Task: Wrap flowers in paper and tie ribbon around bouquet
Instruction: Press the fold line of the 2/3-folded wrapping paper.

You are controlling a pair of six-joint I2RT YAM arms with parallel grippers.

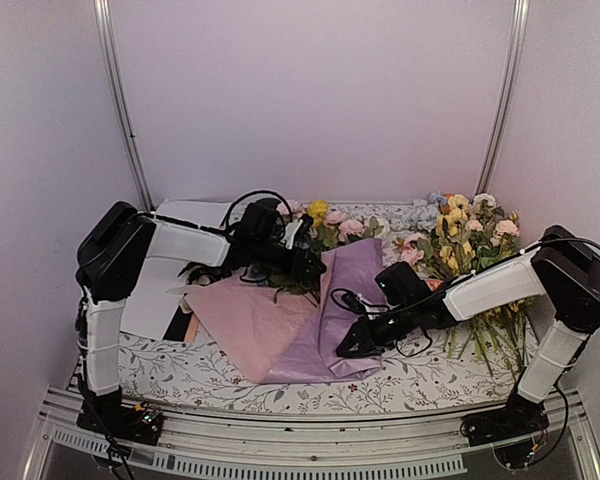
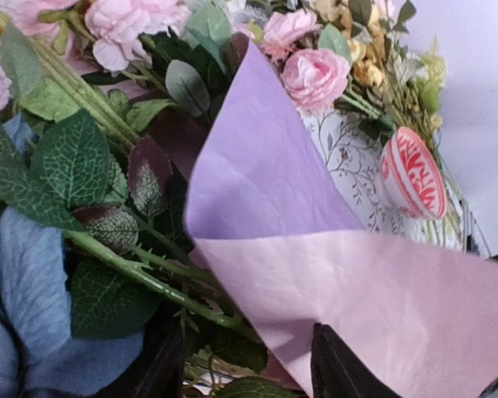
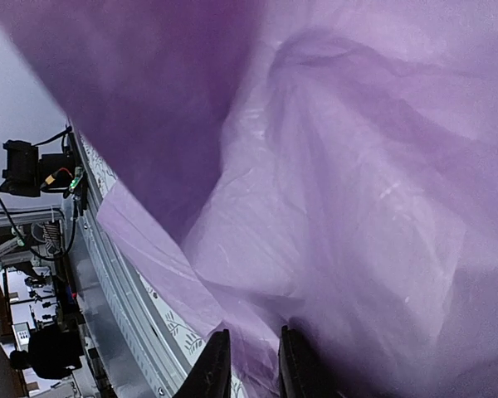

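The flowers (image 1: 328, 226), pink blooms with a yellow one and green leaves, lie at the far end of the paper (image 1: 342, 300), a lilac sheet with a pinkish layer (image 1: 245, 322) spread to the left. My left gripper (image 1: 310, 268) hovers at the stems. In the left wrist view its fingers (image 2: 340, 371) stand apart, open, with thorny green stems (image 2: 141, 269) and a folded paper edge (image 2: 315, 274) between them. My right gripper (image 1: 346, 345) sits at the sheet's near right edge, shut on a fold of lilac paper (image 3: 315, 207). The ribbon is out of view.
A loose pile of long-stemmed yellow and pink flowers (image 1: 470, 240) lies at the right. A flat white sheet (image 1: 165, 275) lies under my left arm. A red-and-white round object (image 2: 412, 172) rests on the floral tablecloth (image 1: 210, 375). The table's metal front rail (image 3: 116, 282) is close.
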